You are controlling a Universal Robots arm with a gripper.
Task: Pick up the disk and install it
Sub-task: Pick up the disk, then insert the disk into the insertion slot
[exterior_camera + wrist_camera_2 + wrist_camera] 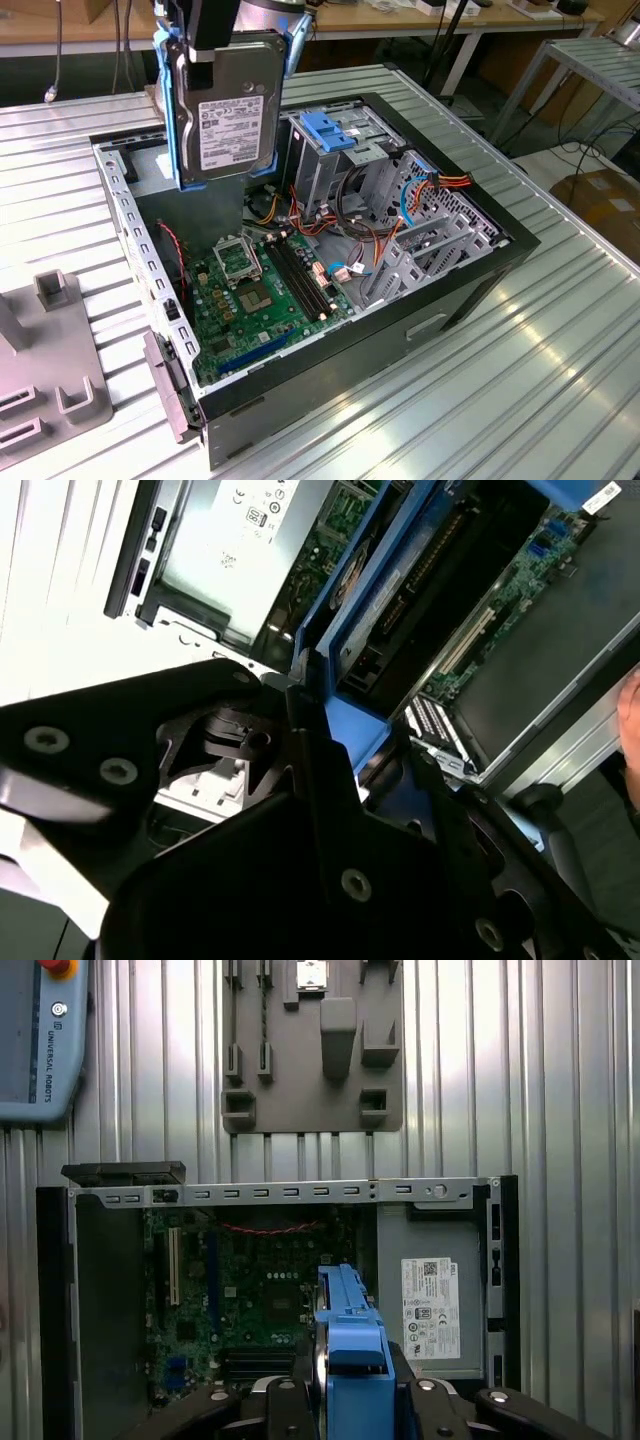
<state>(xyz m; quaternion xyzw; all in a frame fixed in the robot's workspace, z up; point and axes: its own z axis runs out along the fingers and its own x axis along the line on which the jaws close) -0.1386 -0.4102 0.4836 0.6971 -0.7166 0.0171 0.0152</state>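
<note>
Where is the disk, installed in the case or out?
Out: the disk hangs upright, gripped by the end effector above the open computer case.

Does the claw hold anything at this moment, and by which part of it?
Yes: the claw holds the disk by its upper end, upright above the open computer case.

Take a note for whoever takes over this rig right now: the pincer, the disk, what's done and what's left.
Pincer: shut on the disk, gripping it at its top end.
Disk: held upright in the air over the open computer case, clear of the parts inside.
Drive cage: inside the case, toward the exterior view's right of the disk.
Done: the pickup.
Left: the install; the disk is not yet seated in the case.
</note>
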